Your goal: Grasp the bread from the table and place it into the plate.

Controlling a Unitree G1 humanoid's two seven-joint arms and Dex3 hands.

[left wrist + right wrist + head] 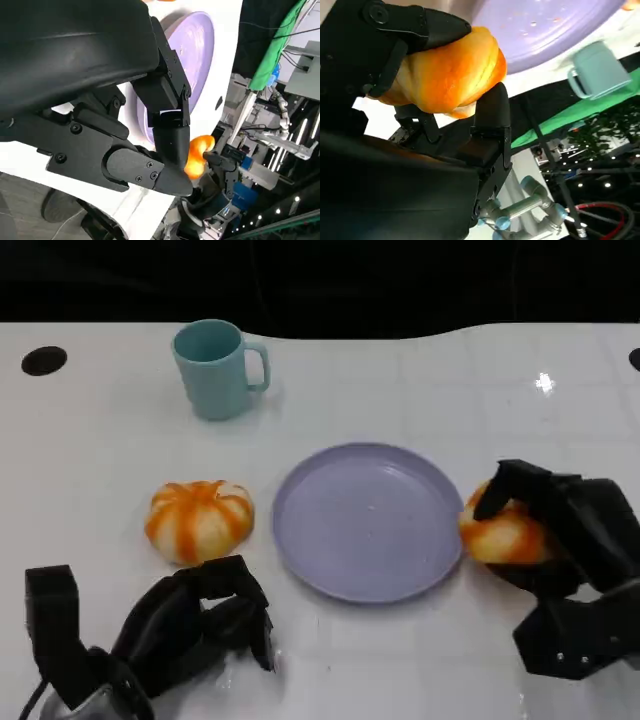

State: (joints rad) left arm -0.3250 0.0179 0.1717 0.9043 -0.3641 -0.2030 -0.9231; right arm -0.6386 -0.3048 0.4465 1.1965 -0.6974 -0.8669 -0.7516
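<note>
An orange bread roll [500,533] is held a little above the white table just right of the lavender plate [368,520]. My right hand [560,540] grips it, fingers wrapped over its top and far side; the right wrist view shows the bread roll [447,75] clamped between black fingers [490,115], with the plate [545,25] beyond. A second, pumpkin-shaped roll [200,520] sits left of the plate. My left hand [190,625] rests low in front of that roll with fingers curled in, holding nothing. In the left wrist view, the plate [192,45] and the gripped roll [197,155] lie past the left hand's fingers [165,125].
A teal mug [215,368] stands at the back left of the table, handle to the right. A black round hole [44,361] marks the far left of the table [450,380]. The table's far edge meets a dark background.
</note>
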